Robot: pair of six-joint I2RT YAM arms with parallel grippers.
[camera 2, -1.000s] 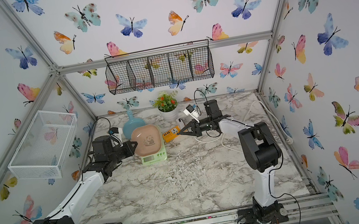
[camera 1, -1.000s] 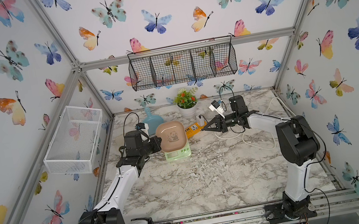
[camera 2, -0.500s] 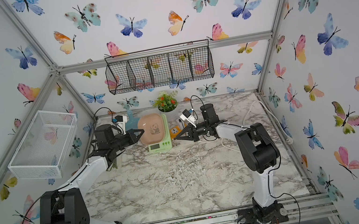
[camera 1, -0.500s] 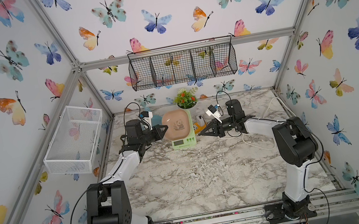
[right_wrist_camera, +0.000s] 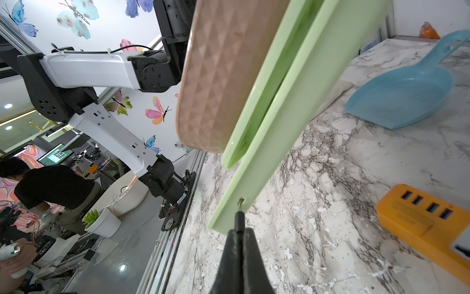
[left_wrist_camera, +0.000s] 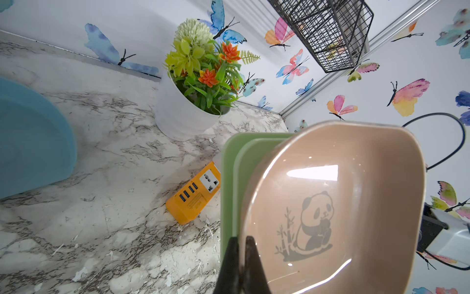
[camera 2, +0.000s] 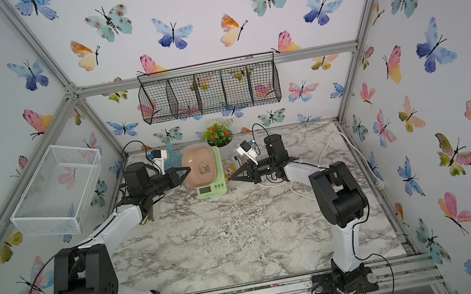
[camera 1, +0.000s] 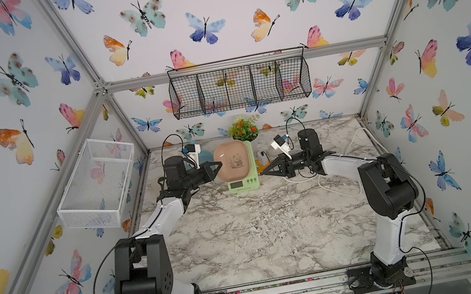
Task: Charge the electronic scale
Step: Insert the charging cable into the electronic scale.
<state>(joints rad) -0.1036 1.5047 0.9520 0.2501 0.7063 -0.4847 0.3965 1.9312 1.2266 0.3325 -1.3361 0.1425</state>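
At scale (camera 1: 243, 183), L hand (camera 1: 220, 166) nips tray (camera 1: 233, 162), R hand (camera 1: 265, 174) nips plug (right_wrist_camera: 239, 219)

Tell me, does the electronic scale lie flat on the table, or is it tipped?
Tipped: the electronic scale stands slanted over the table, its tray rim pinched by the left tool.

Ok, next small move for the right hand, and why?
Probably ease the right hand straight forward: its black charging plug sits tip-first at the port in the edge of the pale green electronic scale, held tilted by the left hand.
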